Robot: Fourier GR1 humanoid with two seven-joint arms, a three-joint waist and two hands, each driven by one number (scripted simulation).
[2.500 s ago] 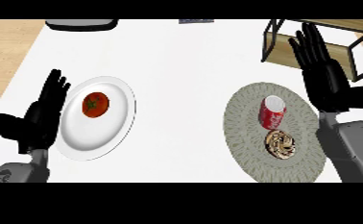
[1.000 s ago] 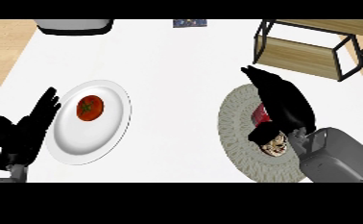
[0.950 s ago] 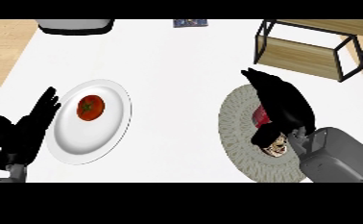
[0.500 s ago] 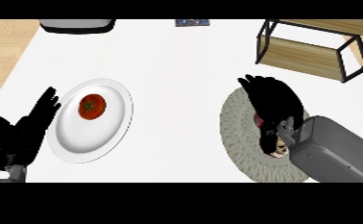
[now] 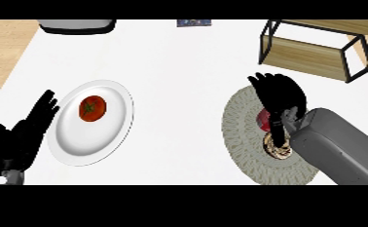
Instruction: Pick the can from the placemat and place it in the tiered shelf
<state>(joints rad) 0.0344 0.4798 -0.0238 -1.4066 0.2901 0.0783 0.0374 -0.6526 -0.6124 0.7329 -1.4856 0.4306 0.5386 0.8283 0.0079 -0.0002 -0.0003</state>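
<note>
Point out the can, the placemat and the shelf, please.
can [image 5: 264,120]: head view, its visible red side.
placemat [image 5: 241,141]: head view, bare left part of the mat.
shelf [image 5: 307,57]: head view, the wooden lower board.

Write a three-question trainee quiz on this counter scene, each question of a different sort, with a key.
1. True or false: the can already sits in the tiered shelf.
2. What lies on the plate? A. a tomato; B. a spoon; C. a second can.
3. Fill in: the hand covering the can on the placemat is the robot's ___ hand.
Key: 1 false, the can is on the placemat; 2 A; 3 right hand.
</note>
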